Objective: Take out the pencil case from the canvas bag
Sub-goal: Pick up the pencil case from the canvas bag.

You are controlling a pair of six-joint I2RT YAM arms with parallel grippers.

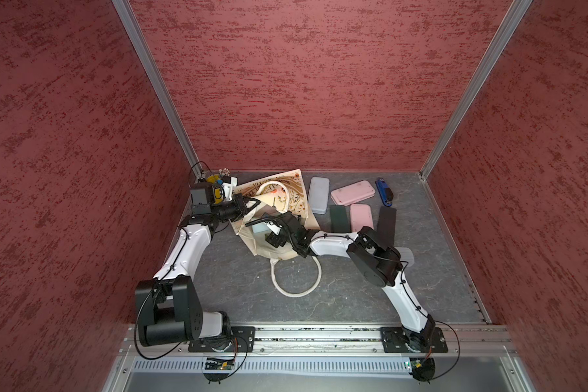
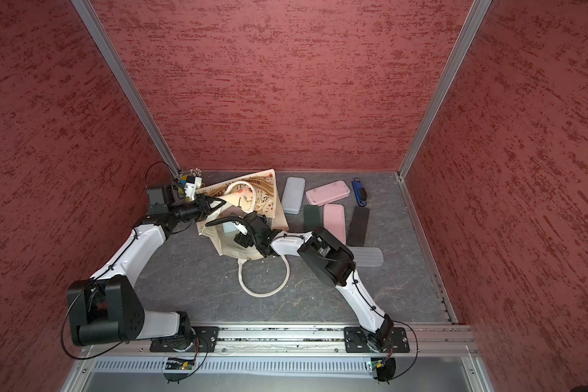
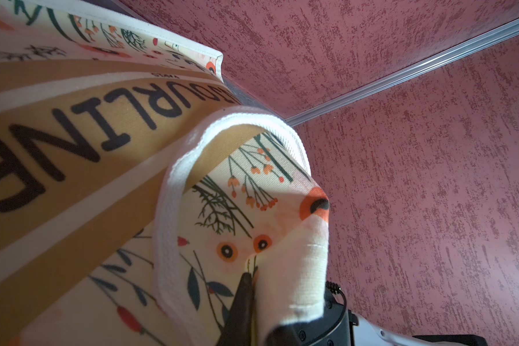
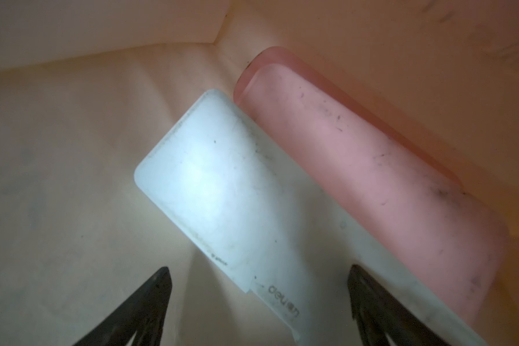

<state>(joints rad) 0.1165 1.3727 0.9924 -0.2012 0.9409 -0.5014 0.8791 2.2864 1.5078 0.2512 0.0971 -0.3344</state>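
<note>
In both top views the left gripper point(image 1: 256, 202) is clamped on the lifted rim of the canvas bag point(image 1: 269, 251). The right gripper point(image 1: 273, 225) reaches into the bag's mouth, over a pale blue pencil case point(image 2: 229, 227). In the left wrist view, dark fingers point(image 3: 243, 287) are pinched together on floral cloth. In the right wrist view, the right gripper's jaws stand wide apart, and the blue case lies between and beyond their tips, touching a pink pencil case point(image 4: 357, 167).

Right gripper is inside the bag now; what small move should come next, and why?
Probably close the right gripper on the pale blue pencil case: its jaws stand open, one of them over that case, the pink case lies alongside, and the left gripper pinches up the canvas bag.
</note>
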